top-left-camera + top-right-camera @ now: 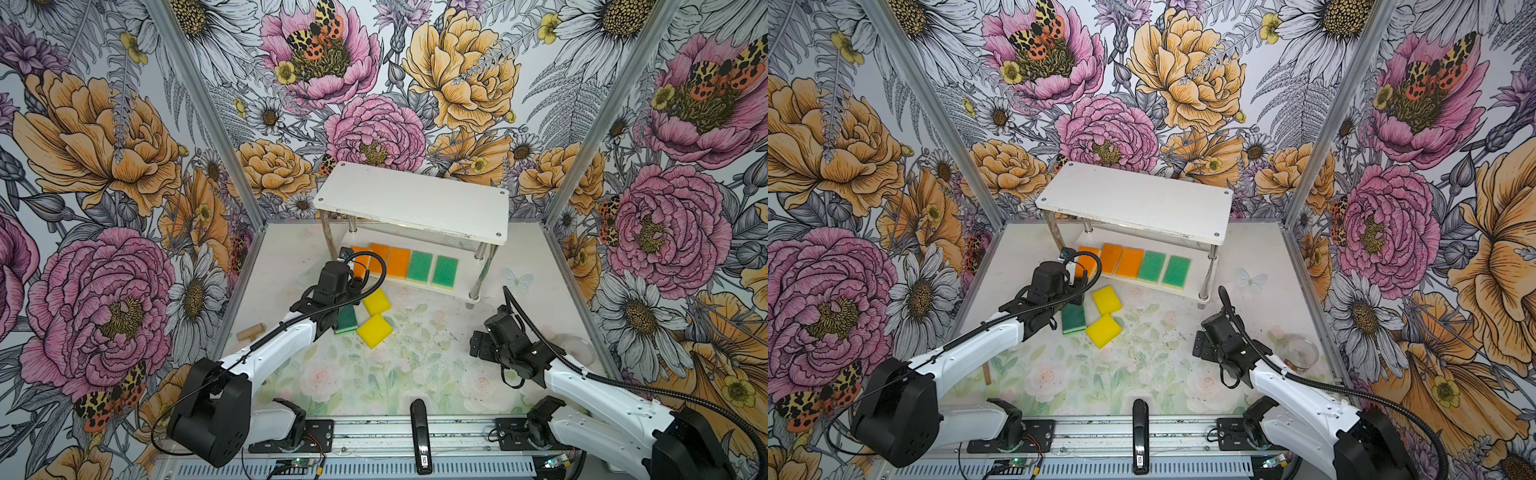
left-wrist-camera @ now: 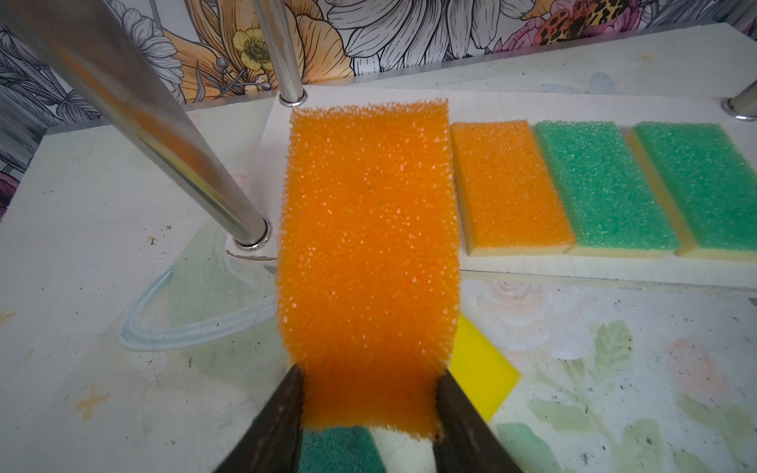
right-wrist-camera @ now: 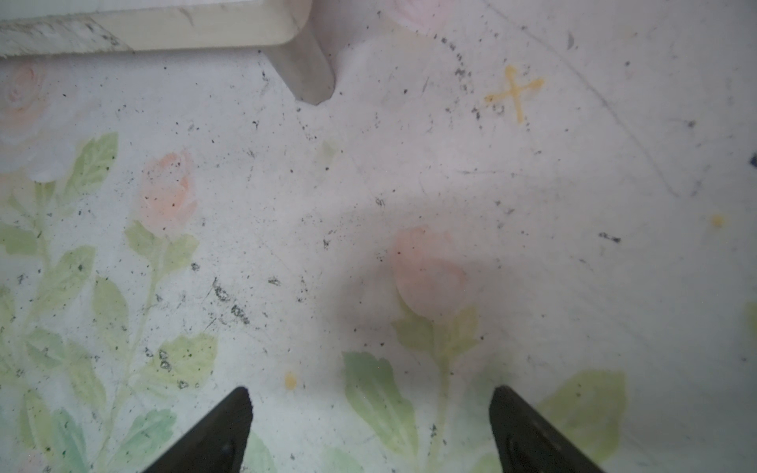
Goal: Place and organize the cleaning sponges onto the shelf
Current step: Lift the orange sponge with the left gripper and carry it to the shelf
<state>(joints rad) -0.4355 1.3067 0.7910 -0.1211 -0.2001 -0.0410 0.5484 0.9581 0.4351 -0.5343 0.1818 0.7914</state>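
While the left gripper [image 2: 370,372] pinches an orange sponge [image 2: 368,229] tight over the left end of the bottom board of the shelf [image 2: 512,102] and the right gripper [image 3: 368,393] hangs wide open and empty, the sponge probably next needs laying flat beside its orange neighbour [image 2: 512,188].

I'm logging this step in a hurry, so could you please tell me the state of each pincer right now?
Left pincer: shut on the orange sponge.
Right pincer: open, holding nothing.
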